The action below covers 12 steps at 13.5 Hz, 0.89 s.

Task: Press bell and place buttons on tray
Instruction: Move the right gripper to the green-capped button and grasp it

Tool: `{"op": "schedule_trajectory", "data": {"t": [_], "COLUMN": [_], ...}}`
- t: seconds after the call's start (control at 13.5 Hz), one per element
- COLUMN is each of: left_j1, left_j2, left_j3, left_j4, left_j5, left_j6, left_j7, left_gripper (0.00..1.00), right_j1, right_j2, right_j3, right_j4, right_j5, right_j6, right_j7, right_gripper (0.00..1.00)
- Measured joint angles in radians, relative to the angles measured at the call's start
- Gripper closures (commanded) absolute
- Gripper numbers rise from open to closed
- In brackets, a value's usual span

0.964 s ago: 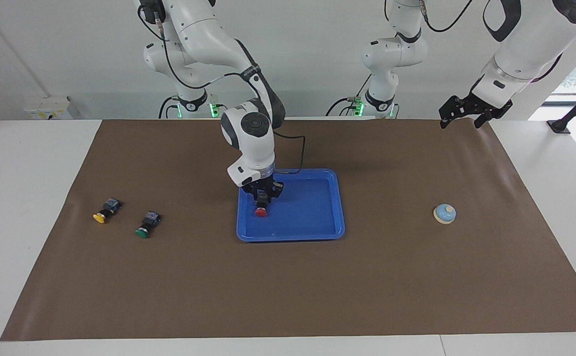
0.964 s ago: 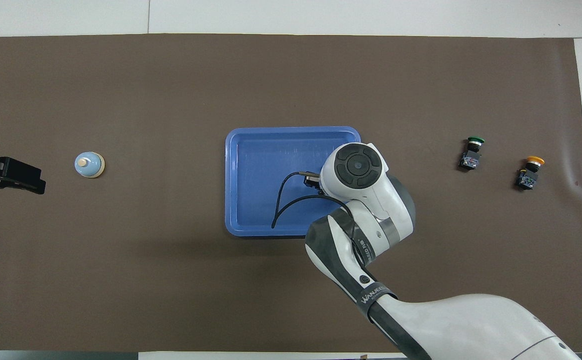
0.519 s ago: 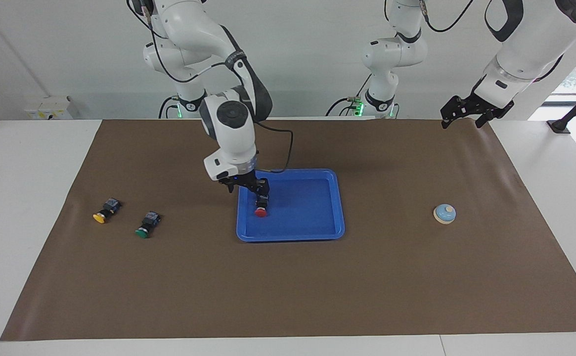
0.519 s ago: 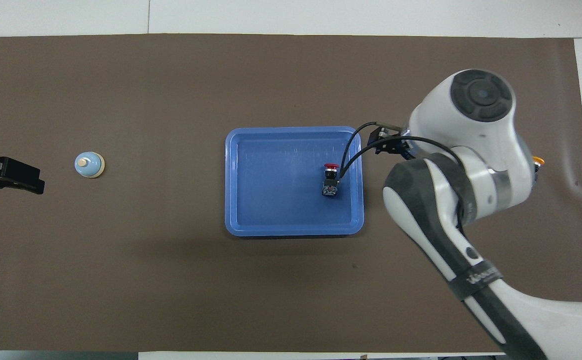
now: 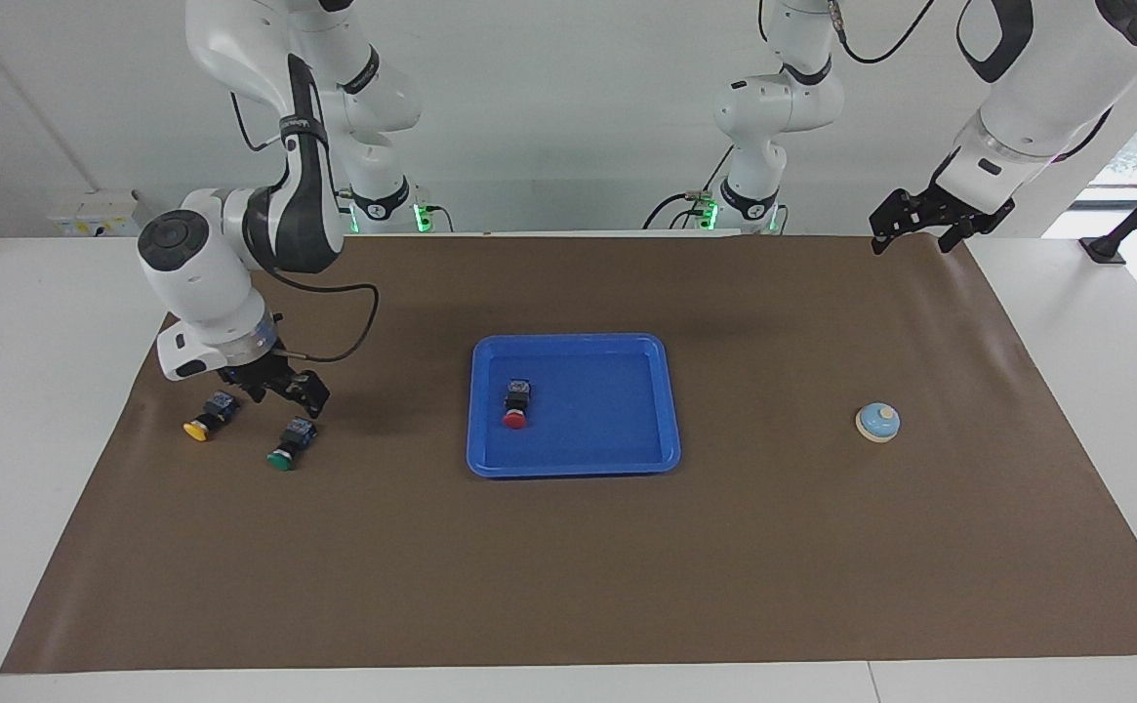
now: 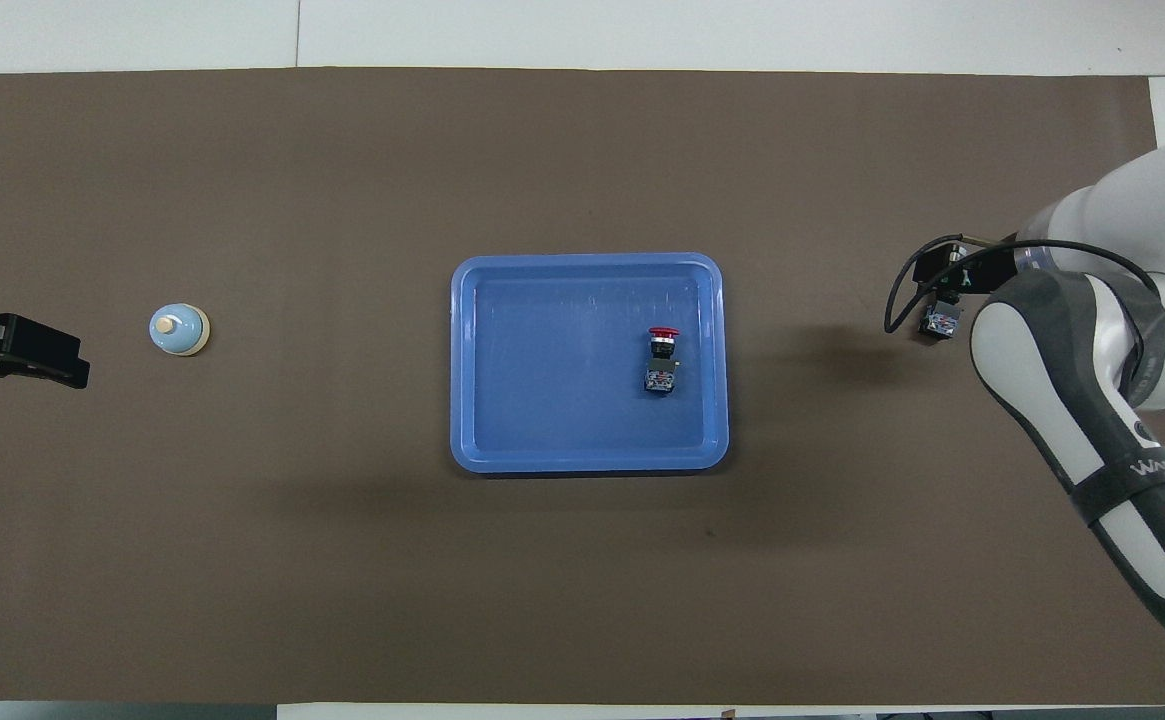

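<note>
The blue tray (image 5: 607, 415) (image 6: 562, 400) sits mid-mat, with the red button (image 5: 516, 405) (image 6: 660, 357) lying on its side inside, toward the right arm's end. The yellow button (image 5: 203, 420) and green button (image 5: 291, 444) (image 6: 942, 322) lie on the mat near the right arm's end. My right gripper (image 5: 285, 391) hangs open just above and between these two, holding nothing. In the overhead view the right arm hides the yellow button. The light-blue bell (image 5: 877, 422) (image 6: 179, 329) stands toward the left arm's end. My left gripper (image 5: 919, 229) (image 6: 17, 350) waits open, raised over the mat's edge.
A brown mat (image 5: 568, 566) covers the table, with white table surface (image 5: 31, 391) showing at both ends. The right arm's black cable (image 5: 353, 332) loops beside its wrist.
The right gripper opened and let go of the red button in the tray. It then rose and swung toward the right arm's end, to above the yellow and green buttons. The left arm stayed put.
</note>
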<state>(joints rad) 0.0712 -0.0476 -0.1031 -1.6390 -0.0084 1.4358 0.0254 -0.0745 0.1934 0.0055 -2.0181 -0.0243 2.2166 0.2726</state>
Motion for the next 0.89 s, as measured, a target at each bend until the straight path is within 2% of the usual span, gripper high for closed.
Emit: {"op": "schedule_trajectory", "data": {"t": [0.3,0.45,0.52,0.59,0.67,0.74,0.89], "left_j1": [0.000,0.000,0.000,0.000,0.000,0.000,0.000], "left_j2": [0.000,0.000,0.000,0.000,0.000,0.000,0.000], "left_j3": [0.000,0.000,0.000,0.000,0.000,0.000,0.000], "left_j4": [0.000,0.000,0.000,0.000,0.000,0.000,0.000], "left_j5": [0.000,0.000,0.000,0.000,0.000,0.000,0.000], "left_j6": [0.000,0.000,0.000,0.000,0.000,0.000,0.000], "left_j7": [0.000,0.000,0.000,0.000,0.000,0.000,0.000], "left_gripper": [0.00,0.00,0.00,0.00,0.00,0.00,0.00], "right_j1": [-0.010,-0.022,-0.024,-0.024,-0.024,-0.023,-0.022], "right_j2": [0.010,0.038,0.056,0.072,0.078,0.078,0.078], "right_j3": [0.002,0.002,0.002,0.002,0.003,0.004,0.008], "right_j4": [-0.142,-0.170,-0.171,-0.171,-0.168,-0.161,-0.141], "right_j5": [-0.003,-0.003,-0.003,-0.003,-0.004,-0.004,-0.004], "right_j6": [0.205,0.284,0.315,0.340,0.351,0.351,0.332], "right_j7": [-0.012,-0.032,-0.034,-0.034,-0.034,-0.034,-0.034], "right_gripper": [0.00,0.00,0.27,0.68,0.92,1.00,1.00]}}
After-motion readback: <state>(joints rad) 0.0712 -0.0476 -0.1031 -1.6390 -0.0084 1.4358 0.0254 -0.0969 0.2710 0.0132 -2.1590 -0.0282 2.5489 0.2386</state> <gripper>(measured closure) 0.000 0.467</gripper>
